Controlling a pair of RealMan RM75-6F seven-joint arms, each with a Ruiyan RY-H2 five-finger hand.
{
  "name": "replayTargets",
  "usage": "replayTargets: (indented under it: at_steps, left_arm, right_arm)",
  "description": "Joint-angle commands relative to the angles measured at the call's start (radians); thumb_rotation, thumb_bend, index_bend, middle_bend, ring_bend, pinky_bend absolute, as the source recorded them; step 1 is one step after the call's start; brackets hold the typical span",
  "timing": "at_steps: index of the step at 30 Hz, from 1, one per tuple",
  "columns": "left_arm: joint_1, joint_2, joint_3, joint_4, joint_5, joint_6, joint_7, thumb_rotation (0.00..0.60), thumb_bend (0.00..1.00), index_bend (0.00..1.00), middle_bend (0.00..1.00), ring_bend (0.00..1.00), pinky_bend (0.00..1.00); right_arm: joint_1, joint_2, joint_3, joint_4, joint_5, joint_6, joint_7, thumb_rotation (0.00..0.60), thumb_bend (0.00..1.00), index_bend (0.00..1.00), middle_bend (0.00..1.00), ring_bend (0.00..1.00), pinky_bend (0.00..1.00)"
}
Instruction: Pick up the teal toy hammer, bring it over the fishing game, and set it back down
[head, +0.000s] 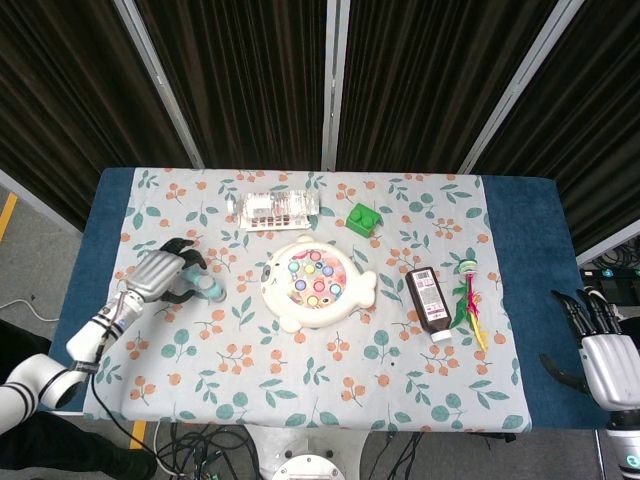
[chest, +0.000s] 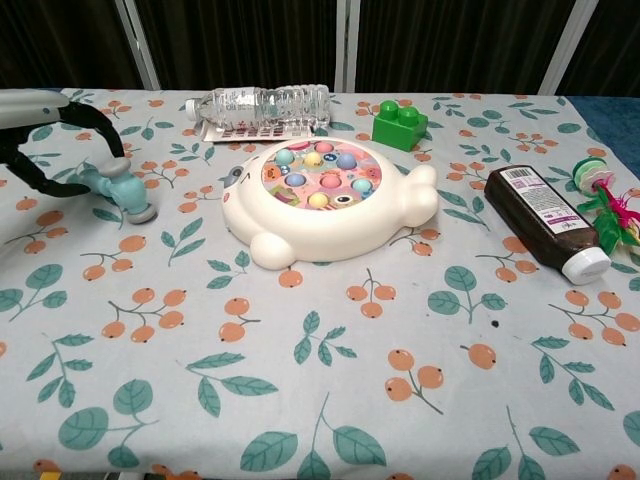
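While the hammer lies ungripped on the cloth, the points below govern a clean pick.

Table (head: 520, 300): covered with a leaf-and-berry cloth (chest: 330, 400); flat, so fingers must slide under or pinch from the sides, not press down.

Game (head: 318, 281): white, fish-shaped, mid-table, just right of the hammer with a clear strip between; target for the carry, so lift high enough to pass over its raised rim.

Left hand (head: 160, 275): poised at the hammer's left end, dark fingers (chest: 105, 135) curved over the handle but apart, holding nothing by the look of it; actual contact cannot be told from either view. Best closed around the handle's middle, thumb opposite fingers.

Right hand (head: 608, 355): off the table's right edge, fingers spread, empty; no part in this step.

Bottles: clear one (chest: 262, 101) beyond the game and dark one (chest: 545, 218) to its right, both lying flat, well clear of the path.

Hammer (chest: 118, 188): teal, grey-capped head toward the game, handle pointing to the hand; round handle, likely to roll, so squeeze before lifting.
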Motion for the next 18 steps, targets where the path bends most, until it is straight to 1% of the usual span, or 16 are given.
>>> replayTargets:
  at_steps: [1,7,18]
  left_arm:
    - [-0.020,-0.022,0.011,0.021,0.005,-0.009,-0.021,0.600,0.31,0.33,0.26,0.08,0.08]
    - [-0.027,-0.047,0.018,0.042,-0.011,-0.008,-0.034,0.600,0.31,0.36,0.26,0.08,0.08]
    - [-0.028,-0.052,0.035,0.061,-0.028,0.000,-0.042,0.600,0.31,0.39,0.26,0.08,0.08]
  right_arm:
    - [0.001,-0.001,0.001,-0.001,0.001,-0.002,-0.001,0.600,0.16,0.05,0.14,0.00,0.00]
    - [-0.001,-0.001,0.002,0.003,0.005,-0.002,0.004,0.600,0.15,0.05,0.14,0.00,0.00]
    - [-0.001,-0.005,0.003,0.010,0.006,-0.004,0.011,0.600,0.16,0.05,0.14,0.00,0.00]
